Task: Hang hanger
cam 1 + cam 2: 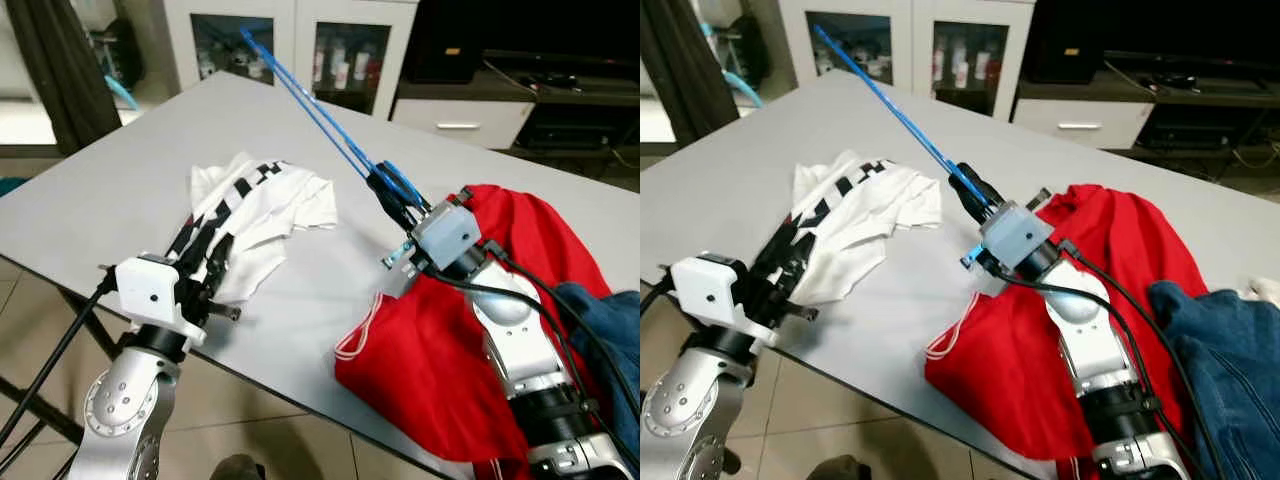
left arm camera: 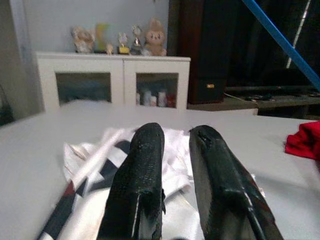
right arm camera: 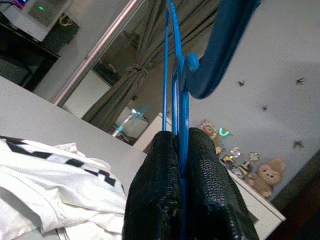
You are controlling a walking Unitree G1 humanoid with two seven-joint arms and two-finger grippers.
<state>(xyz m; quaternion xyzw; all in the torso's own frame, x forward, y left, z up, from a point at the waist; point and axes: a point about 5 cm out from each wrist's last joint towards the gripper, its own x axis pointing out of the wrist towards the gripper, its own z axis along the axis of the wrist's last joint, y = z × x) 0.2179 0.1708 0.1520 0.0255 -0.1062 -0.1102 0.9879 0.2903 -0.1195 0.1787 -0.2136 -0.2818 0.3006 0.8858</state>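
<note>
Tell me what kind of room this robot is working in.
Most likely a home living room. A white glass-door cabinet topped with plush toys stands beside a dark TV stand with cables. Clothes lie on a grey table, where the right end effector holds a blue hanger.

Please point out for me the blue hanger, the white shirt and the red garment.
hanger [image 1: 300,100], left eye view, on its long blue bar above the table.
white shirt [image 1: 285,205], left eye view, on the plain white cloth.
red garment [image 1: 1120,260], right eye view, on its upper fold beside the right arm.
</note>
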